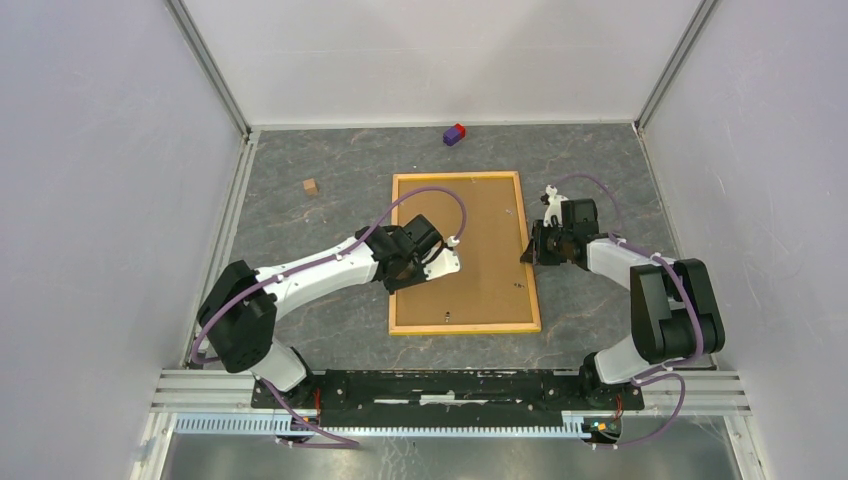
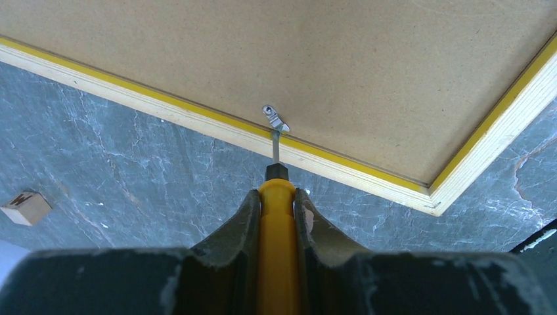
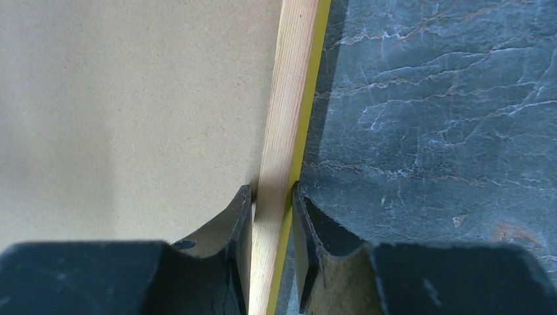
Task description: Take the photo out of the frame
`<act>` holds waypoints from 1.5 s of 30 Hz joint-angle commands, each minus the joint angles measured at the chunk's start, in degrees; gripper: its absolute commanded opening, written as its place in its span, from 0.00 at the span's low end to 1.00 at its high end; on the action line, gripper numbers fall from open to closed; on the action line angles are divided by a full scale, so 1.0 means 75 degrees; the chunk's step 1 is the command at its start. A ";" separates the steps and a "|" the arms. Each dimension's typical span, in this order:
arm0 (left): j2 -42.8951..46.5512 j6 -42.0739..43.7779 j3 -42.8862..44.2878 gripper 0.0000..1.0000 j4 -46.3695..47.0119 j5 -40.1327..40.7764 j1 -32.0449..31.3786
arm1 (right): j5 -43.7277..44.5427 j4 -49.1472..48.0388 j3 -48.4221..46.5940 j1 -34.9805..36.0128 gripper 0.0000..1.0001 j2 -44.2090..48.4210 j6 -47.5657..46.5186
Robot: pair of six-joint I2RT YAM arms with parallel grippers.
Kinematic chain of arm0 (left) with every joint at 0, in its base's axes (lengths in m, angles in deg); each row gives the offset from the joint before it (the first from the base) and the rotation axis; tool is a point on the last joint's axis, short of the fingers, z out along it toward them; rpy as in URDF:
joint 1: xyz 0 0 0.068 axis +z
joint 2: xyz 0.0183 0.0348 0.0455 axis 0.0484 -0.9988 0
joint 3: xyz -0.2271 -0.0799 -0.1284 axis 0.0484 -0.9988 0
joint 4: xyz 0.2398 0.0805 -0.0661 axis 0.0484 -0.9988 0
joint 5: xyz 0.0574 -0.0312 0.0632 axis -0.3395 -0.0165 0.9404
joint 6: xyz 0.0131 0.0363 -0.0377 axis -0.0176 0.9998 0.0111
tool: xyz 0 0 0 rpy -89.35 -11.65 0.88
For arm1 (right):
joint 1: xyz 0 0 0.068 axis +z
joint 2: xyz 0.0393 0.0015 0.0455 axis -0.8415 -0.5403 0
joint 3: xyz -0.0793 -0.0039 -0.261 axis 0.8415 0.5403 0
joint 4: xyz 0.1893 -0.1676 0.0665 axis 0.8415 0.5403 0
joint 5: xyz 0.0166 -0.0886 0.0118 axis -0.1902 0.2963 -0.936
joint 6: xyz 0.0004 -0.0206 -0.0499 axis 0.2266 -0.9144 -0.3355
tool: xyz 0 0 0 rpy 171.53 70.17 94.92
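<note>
The frame (image 1: 466,327) lies face down on the grey table, its brown backing board (image 1: 485,240) up inside the yellow-orange border. The photo is hidden under the board. My left gripper (image 1: 398,265) is at the frame's left edge, shut on a yellow-handled screwdriver (image 2: 277,249). The screwdriver's tip reaches across the border to a small metal clip (image 2: 275,119) on the board. My right gripper (image 1: 530,250) is shut on the frame's right rail (image 3: 282,131), one finger on the board side and one on the table side.
A small wooden cube (image 1: 310,186) sits on the table left of the frame and also shows in the left wrist view (image 2: 26,207). A purple and red block (image 1: 454,134) lies near the back wall. White walls enclose the table on three sides.
</note>
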 commanded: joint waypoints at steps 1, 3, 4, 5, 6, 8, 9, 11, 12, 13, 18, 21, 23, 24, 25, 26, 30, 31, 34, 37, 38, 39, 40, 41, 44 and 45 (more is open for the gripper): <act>-0.0216 -0.0608 0.0022 0.02 0.0413 -0.1572 -0.0134 | 0.0578 0.0577 0.0495 0.0112 0.00 -0.0413 -0.0233; -0.0213 -0.0695 0.0009 0.02 0.0547 -0.1590 -0.0112 | 0.0555 0.0568 0.0498 0.0105 0.00 -0.0403 -0.0239; -0.0199 -0.0721 0.0007 0.02 0.0605 -0.1617 -0.0110 | 0.0530 0.0572 0.0502 0.0098 0.00 -0.0399 -0.0236; -0.0165 -0.0728 0.0007 0.02 0.0659 -0.1685 -0.0101 | 0.0514 0.0565 0.0510 0.0100 0.00 -0.0396 -0.0242; -0.0133 -0.0743 -0.0004 0.02 0.0733 -0.1727 -0.0093 | 0.0517 0.0564 0.0509 0.0098 0.00 -0.0397 -0.0239; -0.0060 -0.0723 -0.0016 0.02 0.0854 -0.1815 -0.0099 | 0.0499 0.0534 0.0521 0.0107 0.00 -0.0397 -0.0223; -0.0047 -0.0688 -0.0005 0.02 0.0889 -0.1882 -0.0100 | 0.0488 0.0541 0.0530 0.0100 0.00 -0.0390 -0.0213; -0.0077 -0.0614 0.0089 0.02 0.0908 -0.1988 -0.0099 | 0.0497 0.0522 0.0539 0.0103 0.00 -0.0382 -0.0192; -0.0125 -0.0579 0.0148 0.02 0.0900 -0.2028 -0.0099 | 0.0491 0.0518 0.0545 0.0102 0.00 -0.0387 -0.0195; -0.0206 -0.0533 0.0224 0.02 0.0897 -0.2049 -0.0115 | 0.0482 0.0526 0.0545 0.0100 0.00 -0.0391 -0.0188; -0.0482 -0.0482 0.0582 0.02 0.0913 -0.2318 -0.0257 | 0.0485 0.0500 0.0557 0.0109 0.00 -0.0386 -0.0183; -0.0517 -0.0478 0.0758 0.02 0.0955 -0.2454 -0.0400 | 0.0485 0.0493 0.0546 0.0109 0.00 -0.0427 -0.0183; -0.0484 -0.0512 0.0876 0.02 0.0950 -0.2584 -0.0472 | 0.0476 0.0492 0.0542 0.0108 0.00 -0.0450 -0.0176; -0.0443 -0.0538 0.0925 0.02 0.0952 -0.2682 -0.0482 | 0.0484 0.0495 0.0535 0.0101 0.00 -0.0472 -0.0174; -0.0355 -0.0560 0.0960 0.02 0.0960 -0.2768 -0.0484 | 0.0481 0.0487 0.0533 0.0109 0.00 -0.0482 -0.0177; -0.0247 -0.0591 0.0974 0.02 0.0991 -0.2834 -0.0481 | 0.0481 0.0491 0.0533 0.0102 0.00 -0.0477 -0.0182; 0.0214 -0.0630 0.0968 0.02 0.1173 -0.2869 -0.0458 | 0.0467 0.0496 0.0532 0.0105 0.00 -0.0487 -0.0176; 0.0370 -0.0633 0.0980 0.02 0.1215 -0.2912 -0.0439 | 0.0467 0.0494 0.0530 0.0107 0.00 -0.0489 -0.0165; 0.0771 -0.0615 0.0977 0.02 0.1233 -0.3108 -0.0309 | 0.0486 0.0489 0.0542 0.0098 0.00 -0.0464 -0.0182; 0.1034 -0.0601 0.0957 0.02 0.1200 -0.3162 -0.0065 | 0.0499 0.0487 0.0548 0.0099 0.00 -0.0449 -0.0178; 0.1074 -0.0596 0.0957 0.02 0.1113 -0.3188 0.0032 | 0.0507 0.0486 0.0545 0.0105 0.00 -0.0439 -0.0176; 0.1117 -0.0509 0.0908 0.02 0.1037 -0.3192 0.0097 | 0.0516 0.0491 0.0545 0.0105 0.00 -0.0431 -0.0171; 0.1158 -0.0413 0.0831 0.02 0.0972 -0.3149 0.0123 | 0.0530 0.0490 0.0543 0.0101 0.00 -0.0429 -0.0176; 0.1203 -0.0353 0.0724 0.02 0.0920 -0.3087 0.0124 | 0.0524 0.0495 0.0545 0.0114 0.00 -0.0434 -0.0177; 0.1179 -0.0211 0.0503 0.02 0.0578 -0.2813 0.0130 | 0.0531 0.0495 0.0545 0.0103 0.00 -0.0420 -0.0181; 0.1177 -0.0178 0.0423 0.02 0.0549 -0.2648 0.0130 | 0.0540 0.0495 0.0545 0.0109 0.00 -0.0422 -0.0189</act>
